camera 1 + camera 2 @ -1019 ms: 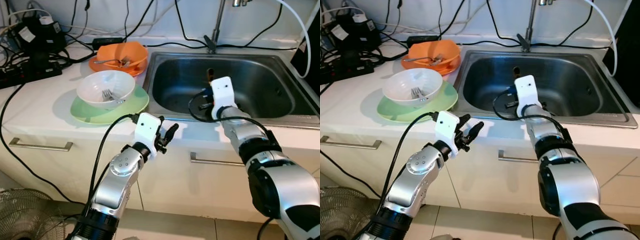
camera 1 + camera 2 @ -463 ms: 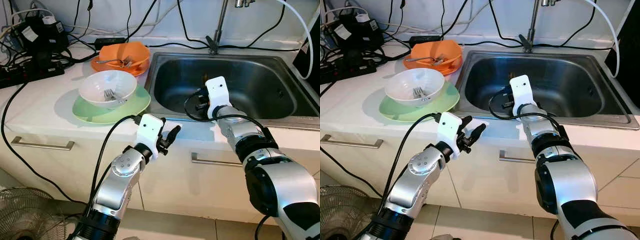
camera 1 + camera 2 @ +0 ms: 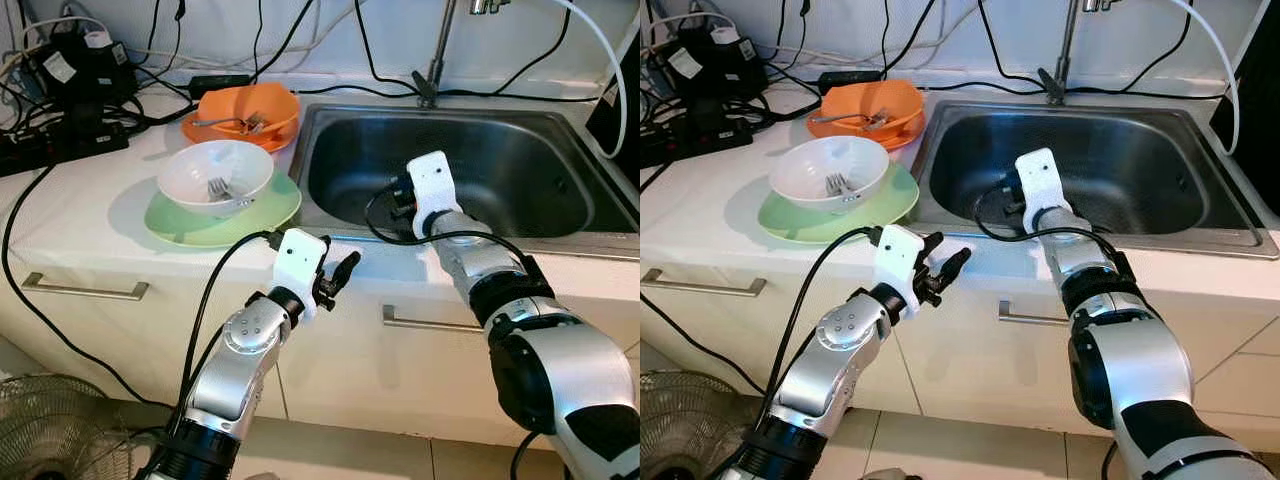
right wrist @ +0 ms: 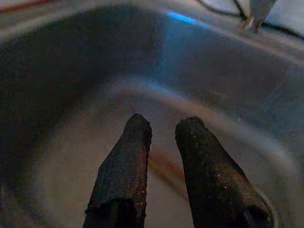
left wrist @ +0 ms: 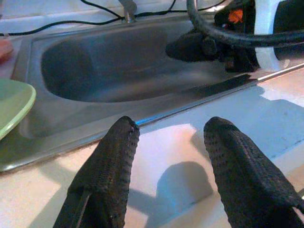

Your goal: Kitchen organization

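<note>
My left gripper (image 3: pixel 343 268) is open and holds nothing. It hovers over the counter's front edge, just before the front rim of the steel sink (image 3: pixel 470 116). My right gripper (image 4: pixel 164 126) reaches down into the basin, its two fingers a narrow gap apart with nothing between them. A thin orange-brown streak (image 4: pixel 165 169), perhaps a utensil, lies on the sink floor below its fingertips. On the counter to the left, a white bowl (image 3: pixel 240 160) with a fork in it sits on a green plate (image 3: pixel 180 226). Behind it stands an orange bowl (image 3: pixel 268 100) holding cutlery.
The faucet (image 3: pixel 432 70) rises at the back of the sink, with black cables running along the wall. Power strips and adapters (image 3: pixel 60 100) crowd the counter's back left. Drawer handles (image 3: pixel 85 292) line the cabinet front, and a fan (image 3: pixel 40 430) stands on the floor at lower left.
My right wrist has shifted a little to the left inside the sink and now hides the brown object seen behind it. The left gripper has stayed open in place.
</note>
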Controlling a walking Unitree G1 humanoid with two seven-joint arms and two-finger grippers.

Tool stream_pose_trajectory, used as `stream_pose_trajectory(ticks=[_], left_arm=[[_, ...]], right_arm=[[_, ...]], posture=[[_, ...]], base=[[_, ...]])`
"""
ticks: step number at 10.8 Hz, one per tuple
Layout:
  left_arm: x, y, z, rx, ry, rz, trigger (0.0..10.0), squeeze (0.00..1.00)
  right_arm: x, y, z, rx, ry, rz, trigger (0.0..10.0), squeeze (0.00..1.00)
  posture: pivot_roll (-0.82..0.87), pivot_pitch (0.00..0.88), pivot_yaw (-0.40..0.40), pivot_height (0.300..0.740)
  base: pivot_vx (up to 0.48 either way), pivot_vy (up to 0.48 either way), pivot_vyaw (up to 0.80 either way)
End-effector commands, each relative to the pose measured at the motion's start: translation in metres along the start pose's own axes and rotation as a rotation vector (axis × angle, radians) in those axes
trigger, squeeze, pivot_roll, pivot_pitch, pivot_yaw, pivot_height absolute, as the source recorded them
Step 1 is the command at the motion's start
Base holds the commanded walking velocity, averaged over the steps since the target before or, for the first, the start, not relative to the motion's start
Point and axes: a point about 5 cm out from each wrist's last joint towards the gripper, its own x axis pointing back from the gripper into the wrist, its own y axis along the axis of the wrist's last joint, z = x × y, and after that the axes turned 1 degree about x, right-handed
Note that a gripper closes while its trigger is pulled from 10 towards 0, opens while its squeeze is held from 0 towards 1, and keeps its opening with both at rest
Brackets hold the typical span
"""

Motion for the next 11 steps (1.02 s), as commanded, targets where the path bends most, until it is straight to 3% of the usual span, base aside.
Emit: stream_pose_trajectory(ticks=[1, 2, 5, 8, 9, 11], left_arm=[[0.001, 0.001, 0.001, -0.014, 0.011, -0.009, 10.0, 0.00], [0.000, 0.002, 0.001, -0.019, 0.020, -0.017, 10.0, 0.00], [-0.001, 0.007, 0.006, -0.033, 0.061, -0.057, 10.0, 0.00], [0.001, 0.013, 0.014, -0.017, 0.126, -0.130, 10.0, 0.00], [0.002, 0.015, 0.017, -0.015, 0.154, -0.155, 10.0, 0.00], [0.003, 0.015, 0.021, -0.011, 0.181, -0.178, 10.0, 0.00]], right_arm=[[0.000, 0.016, -0.005, -0.006, -0.035, -0.095, 10.0, 0.00], [0.002, 0.033, -0.012, -0.017, -0.095, -0.229, 10.0, 0.00], [0.018, 0.051, -0.024, -0.091, -0.218, -0.483, 10.0, 0.00], [0.041, 0.038, -0.010, -0.106, -0.243, -0.615, 10.0, 0.00], [0.055, 0.027, 0.002, -0.108, -0.224, -0.646, 10.0, 0.00], [0.071, 0.011, 0.014, -0.135, -0.207, -0.653, 10.0, 0.00]], posture=[[0.11, 0.000, 0.034, 0.740], [0.10, 0.000, 0.036, 0.740], [0.09, 0.000, 0.047, 0.740], [0.08, 0.000, 0.054, 0.740], [0.07, 0.000, 0.056, 0.740], [0.07, 0.000, 0.058, 0.740]], base=[[0.000, 0.000, 0.00], [0.000, 0.000, 0.00], [0.000, 0.000, 0.00], [0.000, 0.000, 0.00], [0.000, 0.000, 0.00], [0.000, 0.000, 0.00]])
